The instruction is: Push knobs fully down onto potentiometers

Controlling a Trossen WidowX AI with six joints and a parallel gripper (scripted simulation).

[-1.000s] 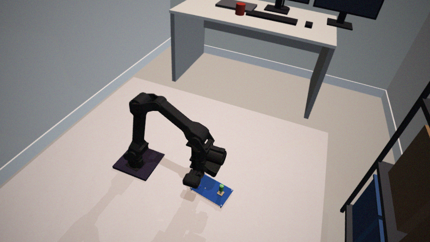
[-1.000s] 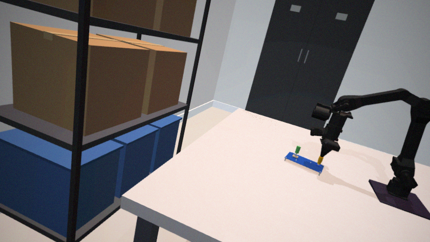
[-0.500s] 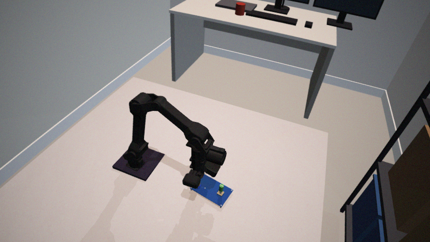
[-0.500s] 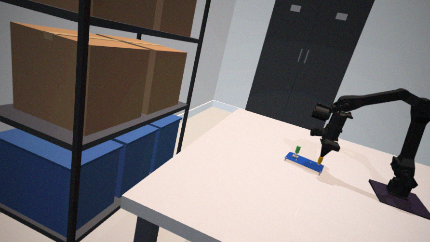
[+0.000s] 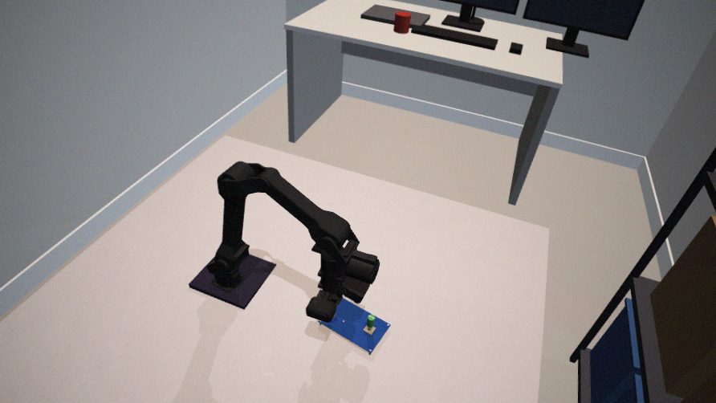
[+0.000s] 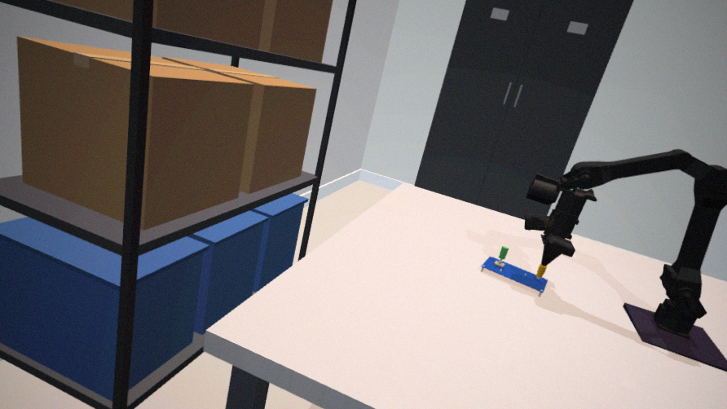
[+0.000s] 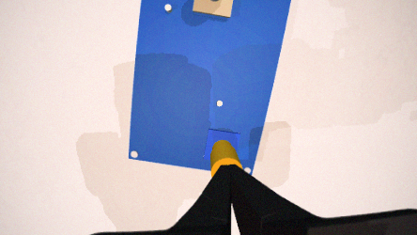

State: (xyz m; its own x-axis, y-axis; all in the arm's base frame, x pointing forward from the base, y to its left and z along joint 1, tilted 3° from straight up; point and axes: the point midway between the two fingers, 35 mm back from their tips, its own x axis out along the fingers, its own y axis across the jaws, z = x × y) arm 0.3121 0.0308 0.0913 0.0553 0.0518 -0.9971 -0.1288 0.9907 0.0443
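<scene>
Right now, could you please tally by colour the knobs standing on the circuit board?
Yellow knob: 1, under the shut gripper
Green knob: 1, standing free at the far end of the circuit board
Total: 2 knobs

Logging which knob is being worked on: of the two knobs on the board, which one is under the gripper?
The yellow knob, at the board end nearest the arm's base, directly beneath the shut gripper. The green knob stands untouched at the far end.

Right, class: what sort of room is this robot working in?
Probably a workshop or lab storeroom: metal shelving with cardboard boxes, a desk with monitors, and a circuit board on the worktable.
</scene>
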